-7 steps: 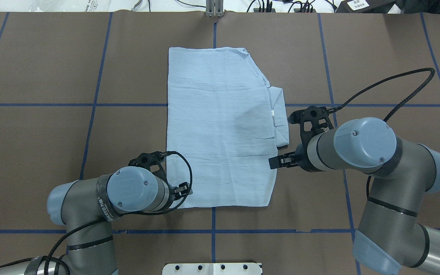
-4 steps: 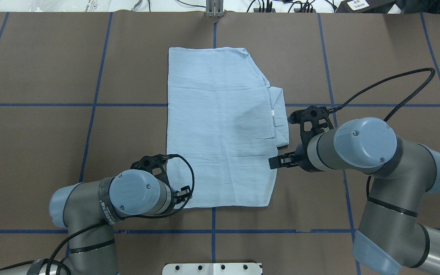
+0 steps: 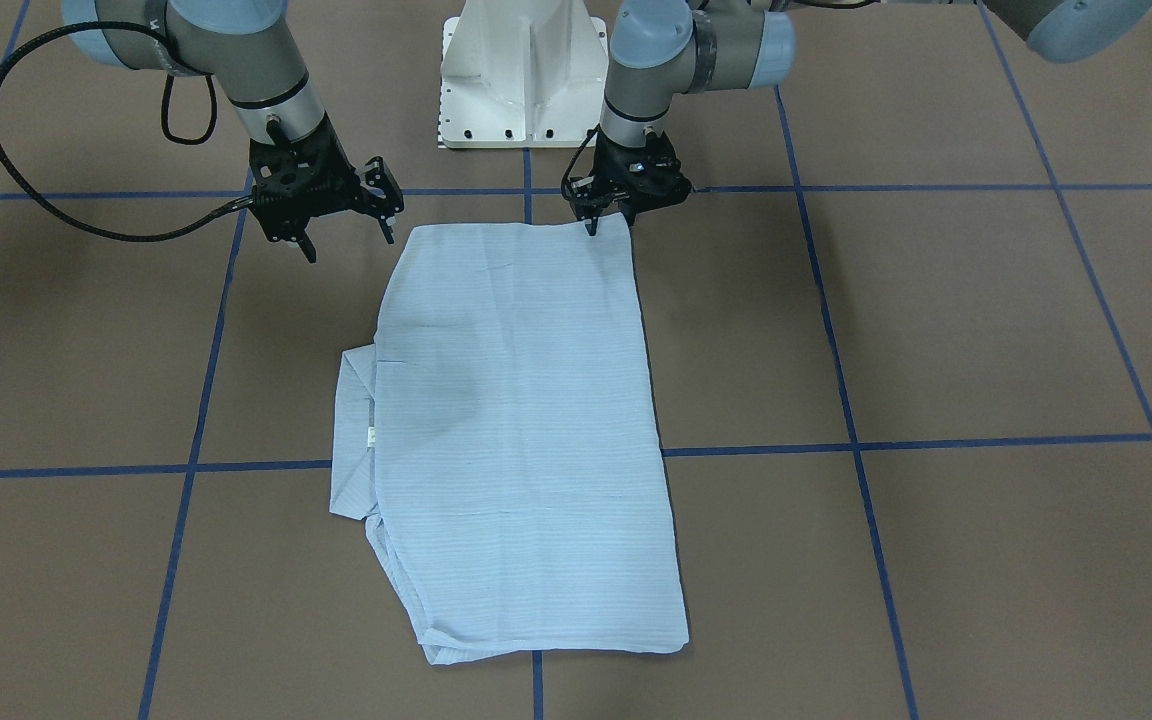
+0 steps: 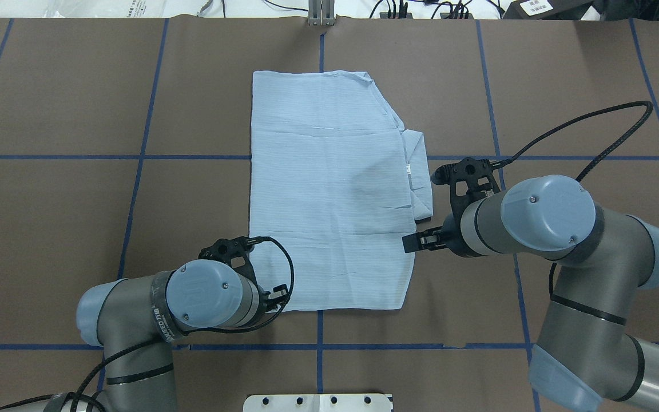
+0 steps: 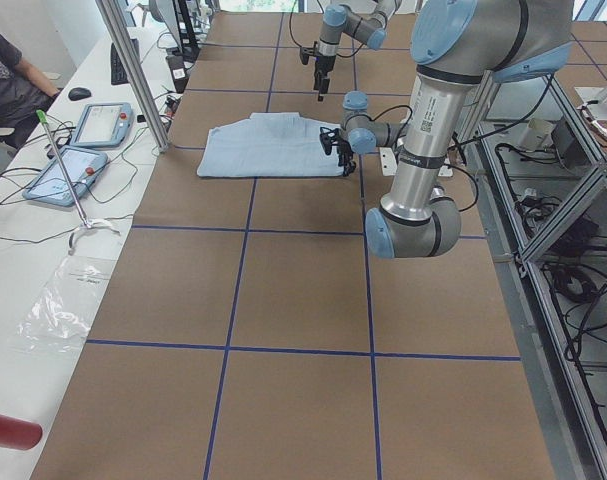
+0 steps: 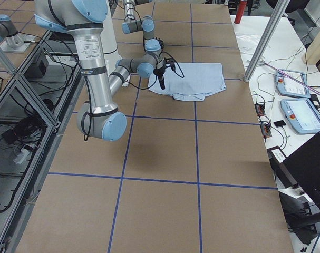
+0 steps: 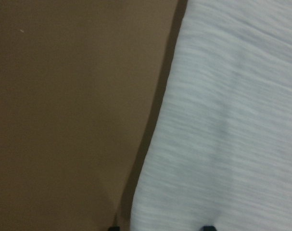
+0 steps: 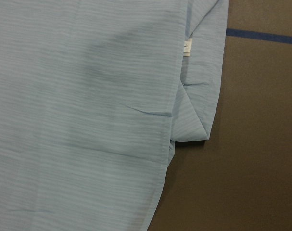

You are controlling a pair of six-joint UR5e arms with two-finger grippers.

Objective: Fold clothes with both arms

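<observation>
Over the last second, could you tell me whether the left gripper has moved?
Yes. In the overhead view the left gripper has drawn back toward the robot, nearer the blue tape line, by the near corner of the shirt.

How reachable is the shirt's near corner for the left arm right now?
Likely yes. The left gripper hangs at the shirt's near corner, jaws apart over its edge, with nothing in between. The right gripper sits off the opposite side, out of the way.
</observation>
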